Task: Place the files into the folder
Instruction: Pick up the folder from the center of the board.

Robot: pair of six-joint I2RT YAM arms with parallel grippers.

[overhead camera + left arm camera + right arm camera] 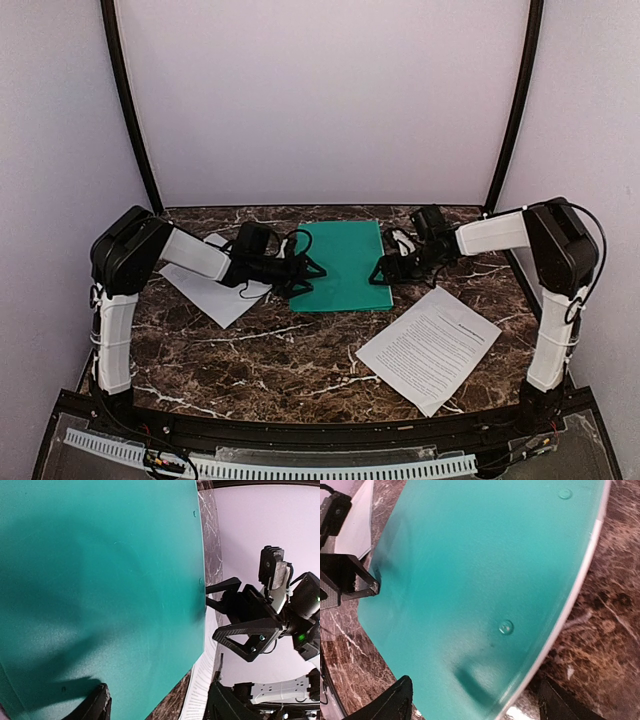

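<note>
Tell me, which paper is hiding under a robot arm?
The left paper, beside the folder: the left arm crosses over it. The right paper lies fully in view, with nothing covering it.

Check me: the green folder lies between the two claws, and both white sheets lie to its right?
Not quite. The green folder does lie between the left claw and right claw, but only one sheet lies to its right; the other sheet lies to its left, partly under the left arm, as the top view shows.
</note>
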